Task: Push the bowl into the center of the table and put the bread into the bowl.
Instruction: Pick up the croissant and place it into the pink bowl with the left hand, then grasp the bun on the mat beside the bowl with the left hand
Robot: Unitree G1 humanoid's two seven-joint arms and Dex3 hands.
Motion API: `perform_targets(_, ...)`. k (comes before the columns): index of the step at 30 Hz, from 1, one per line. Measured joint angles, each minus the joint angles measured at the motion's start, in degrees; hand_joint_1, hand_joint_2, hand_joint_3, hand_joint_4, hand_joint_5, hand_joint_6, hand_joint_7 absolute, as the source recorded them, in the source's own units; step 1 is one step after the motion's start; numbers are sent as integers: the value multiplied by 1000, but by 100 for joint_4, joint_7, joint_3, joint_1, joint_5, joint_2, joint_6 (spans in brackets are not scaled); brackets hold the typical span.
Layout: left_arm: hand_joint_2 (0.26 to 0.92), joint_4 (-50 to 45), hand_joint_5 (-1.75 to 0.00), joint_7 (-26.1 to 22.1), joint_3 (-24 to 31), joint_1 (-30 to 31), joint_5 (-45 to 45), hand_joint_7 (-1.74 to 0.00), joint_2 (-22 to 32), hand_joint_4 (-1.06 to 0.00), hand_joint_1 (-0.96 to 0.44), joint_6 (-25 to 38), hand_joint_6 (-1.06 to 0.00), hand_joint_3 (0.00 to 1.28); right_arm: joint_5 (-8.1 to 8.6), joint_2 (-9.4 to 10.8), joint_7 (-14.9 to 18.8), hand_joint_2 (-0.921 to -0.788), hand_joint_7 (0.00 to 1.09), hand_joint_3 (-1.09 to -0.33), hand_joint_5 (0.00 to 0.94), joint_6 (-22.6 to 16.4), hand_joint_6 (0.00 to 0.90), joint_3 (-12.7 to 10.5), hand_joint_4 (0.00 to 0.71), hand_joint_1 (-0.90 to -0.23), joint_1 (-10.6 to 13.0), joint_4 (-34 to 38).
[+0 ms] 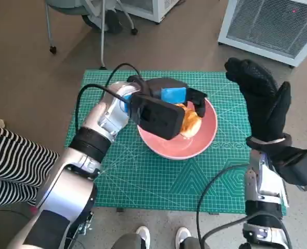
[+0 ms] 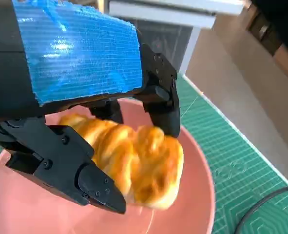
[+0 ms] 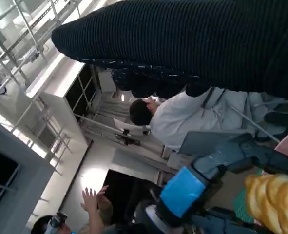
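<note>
The left robot hand (image 2: 85, 126) grips the bread (image 2: 134, 163) low inside the pink bowl (image 1: 208, 136) — mid-tabletop (image 1: 143, 176) — so spread the fingers gently (the right robot hand (image 1: 262, 104) hovers raised, holding nothing, fingers apart) — then lift straight up.

The left hand (image 1: 166, 106) is black hard plastic with angular, blocky fingers (image 2: 80, 178), and a wrinkled patch of glossy blue tape (image 2: 78, 51) covers its back. The right hand (image 1: 262, 101) wears a black ribbed knitted glove (image 3: 197, 41). Both forearms (image 1: 104, 122) are pale silver with black bands near the wrist and elbow. Thin black cables (image 1: 96, 88) loop beside each arm.
</note>
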Motion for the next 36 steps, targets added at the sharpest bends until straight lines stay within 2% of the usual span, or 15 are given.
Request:
perform_targets(4, 790, -103, -14, -195, 40, 4, -32, -169, 57, -173, -262, 33, -233, 15, -2, 0, -20, -921, 415, -645, 6, 1, 98, 5, 194, -723, 12, -17)
perform_targets(14, 776, -1048, -1, -498, 433, 79, -350, -101, 630, -148, -343, 27, -256, 1, -9, -1, -78, -921, 410, -646, 4, 1, 99, 10, 194, -728, 15, -16)
perform_targets(24, 770, -1965, -1, -852, 1023, 369, -834, -56, 1475, -148, -280, 227, -295, 0, -9, 0, -98, -921, 406, -647, 4, -1, 102, 21, 195, -729, 14, -6)
perform_targets(29, 768, -2332, -1, -876, 1267, 547, -980, -47, 1793, -151, -215, 410, -307, 0, -3, 2, -97, -921, 404, -647, 3, -2, 103, 21, 195, -727, 13, 2)
perform_targets(36, 768, -2767, -3, -878, 1485, 843, -1030, -46, 2121, -156, -198, 773, -321, 0, 13, 16, -83, -921, 401, -645, 3, -4, 103, 29, 196, -727, 5, 31)
